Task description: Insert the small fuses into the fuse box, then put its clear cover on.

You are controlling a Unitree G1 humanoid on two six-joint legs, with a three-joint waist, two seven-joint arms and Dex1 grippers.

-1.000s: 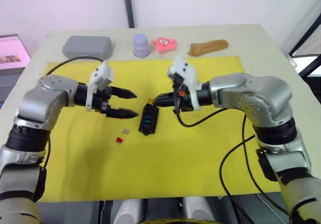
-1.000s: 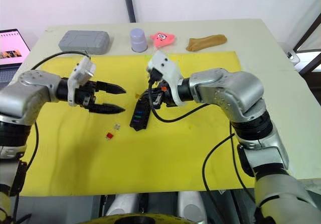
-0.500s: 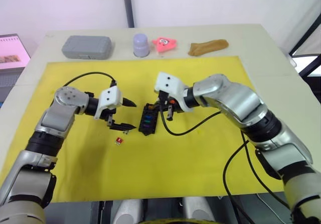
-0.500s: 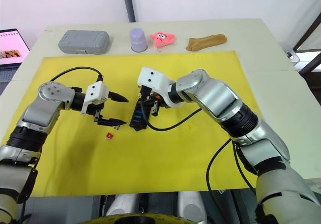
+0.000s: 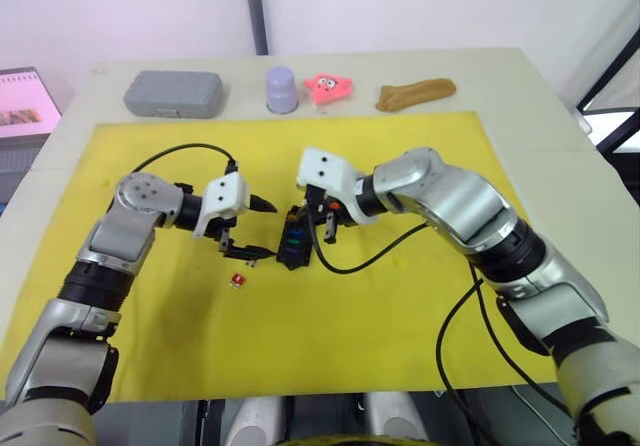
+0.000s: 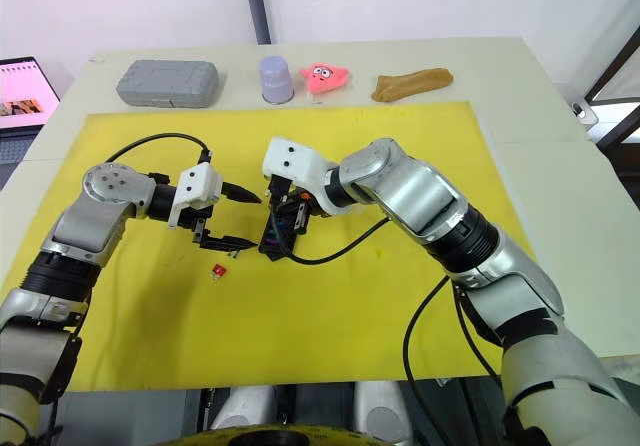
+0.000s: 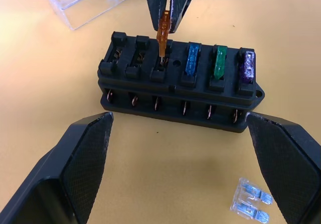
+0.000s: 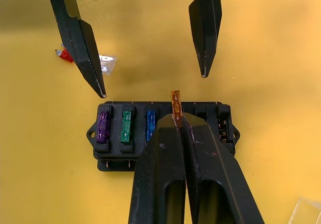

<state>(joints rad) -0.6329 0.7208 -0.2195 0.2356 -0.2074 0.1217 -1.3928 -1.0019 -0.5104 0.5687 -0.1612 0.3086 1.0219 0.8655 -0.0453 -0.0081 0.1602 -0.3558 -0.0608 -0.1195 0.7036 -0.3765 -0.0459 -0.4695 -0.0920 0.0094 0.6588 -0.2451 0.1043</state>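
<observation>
On the yellow mat point(image 5: 400, 296), an orange fuse point(image 7: 164, 30) is pinched upright in the right gripper point(image 8: 176, 121), blades entering the fuse box point(image 7: 175, 83) slot beside blue; the left gripper point(image 7: 180, 158) is held wide open, empty, just beside the box.

Six fuses: three seated point(image 7: 215, 66), one orange point(image 7: 164, 33) held, two loose point(image 7: 249, 206). One fuse box point(image 7: 178, 86), one clear cover point(image 7: 88, 0).

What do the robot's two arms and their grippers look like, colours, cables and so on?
Both arms are jointed silver-grey metal shells with black bands at the joints and loose black cables looping alongside. Each wrist ends in a white plastic block. The left gripper and right gripper each have two black tapering fingers; the left's inner pads are finely textured.
</observation>
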